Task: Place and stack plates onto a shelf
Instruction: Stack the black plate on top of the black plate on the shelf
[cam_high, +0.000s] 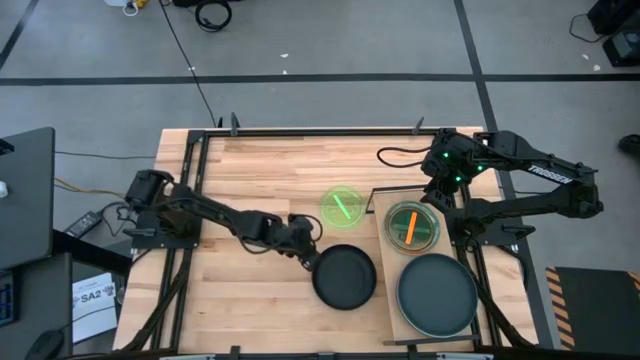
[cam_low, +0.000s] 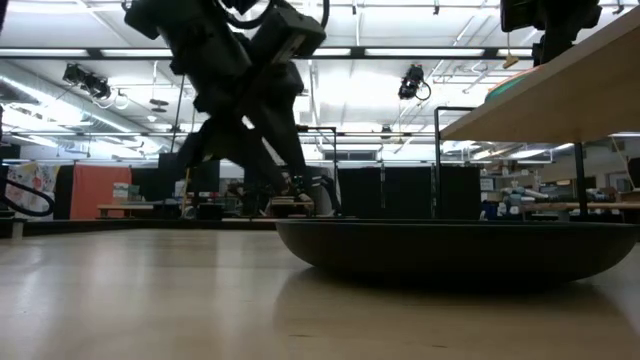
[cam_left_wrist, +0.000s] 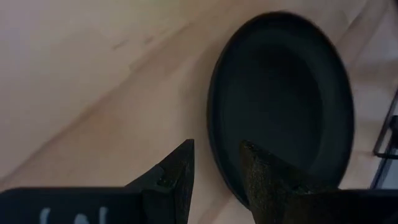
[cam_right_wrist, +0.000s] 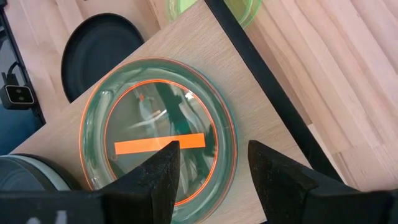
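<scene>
A matte black plate (cam_high: 345, 277) lies flat on the tabletop near the front edge, left of the shelf (cam_high: 392, 300). My left gripper (cam_left_wrist: 216, 149) is open and tipped down at this plate's left rim (cam_left_wrist: 214, 124), one finger over the plate and one outside it; I see no touch. A lime green plate (cam_high: 342, 207) lies on the table farther back. On the shelf rest a stack of translucent plates with an orange stripe (cam_right_wrist: 158, 134) and a large dark plate with a pale rim (cam_high: 437, 295). My right gripper (cam_right_wrist: 212, 149) hangs open above the translucent stack.
The shelf is a light-wood board raised on a black frame (cam_low: 540, 90) along the table's right side. The frame's legs (cam_low: 437, 160) stand just behind the black plate (cam_low: 450, 245). Bare tabletop (cam_high: 250, 170) stretches to the far left.
</scene>
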